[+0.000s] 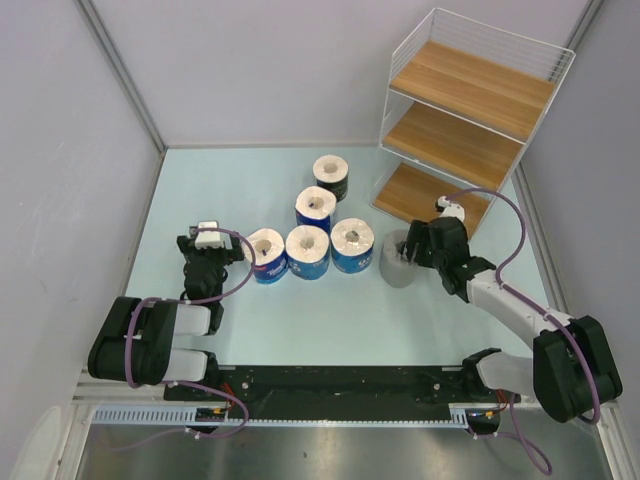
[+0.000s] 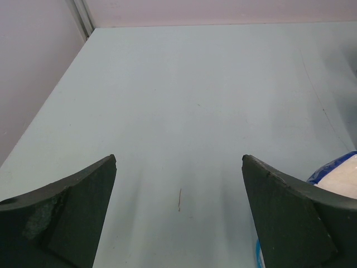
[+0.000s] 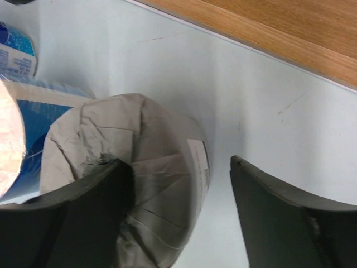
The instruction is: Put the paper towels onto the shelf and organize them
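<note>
The grey paper towel roll (image 1: 396,270) stands just before the shelf (image 1: 470,92), our right gripper (image 3: 177,163) spread seemingly astride its wall to lift it, while our left gripper (image 2: 178,215) hovers spread over the table (image 2: 184,95).

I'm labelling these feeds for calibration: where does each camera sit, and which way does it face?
Top external: above and behind the bases, looking down on table, shelf, left arm and right arm.
Left wrist: on the left gripper, facing across the table toward the far-left wall corner; its fingers show.
Right wrist: on the right gripper, looking down at the grey roll; its fingers show.
Shared: top and right wrist both show the grey roll and shelf.
</note>
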